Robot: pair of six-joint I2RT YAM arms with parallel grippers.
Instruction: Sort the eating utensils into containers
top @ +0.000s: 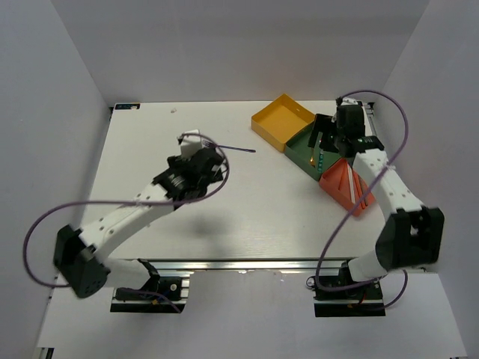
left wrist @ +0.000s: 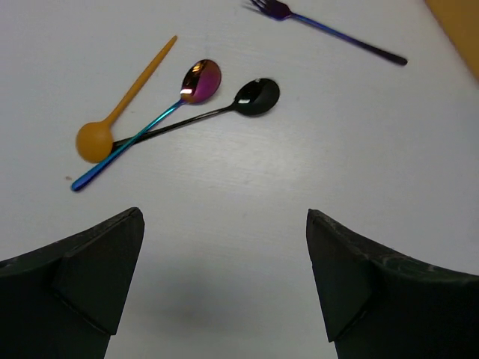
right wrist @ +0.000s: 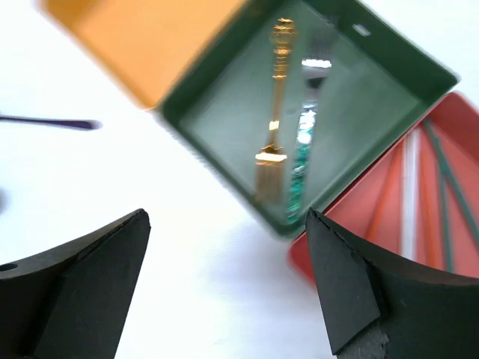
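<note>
- White walls (top: 224,45) box in a pale, matte counter (top: 247,209), with two arms rising from its near edge.
- The left fingers (left wrist: 82,269) are two dark, blunt wedges spread wide above bare counter, with nothing between them.
- Just ahead of them and to their left, three spoons lie in a loose fan.
- The orange spoon (left wrist: 95,140) is matte and looks like plastic. Its small round bowl is nearest and its tapering handle points away.
- The iridescent spoon (left wrist: 200,81) is glossy metal, with a purple-pink bowl and a handle that shades to blue.
- The black spoon (left wrist: 257,96) is glossy with an oval bowl. Its thin handle crosses the iridescent one and reaches the orange bowl.
- Farther ahead and to the right, one purple fork (left wrist: 337,34) lies alone, slim and metallic, well apart from the spoons.
- The right fingers (right wrist: 82,269) are the same dark wedges, parted and gripping nothing, over the near corner of the dark green tray (right wrist: 224,127).
- That square, shallow tray, between and just beyond the fingers, holds two shiny forks side by side: a gold fork (right wrist: 275,90) and a silvery-green fork (right wrist: 305,127).
- To the fingers' right, the red-orange tray (right wrist: 359,217) touches the green one. Thin straight chopsticks (right wrist: 408,194), pale and dark, lie in it, too blurred to count.
- Farthest, beyond and to the left, the yellow tray (top: 282,118) sits against the green tray's other side.
- From above, the three trays are of equal size and form one diagonal row.
</note>
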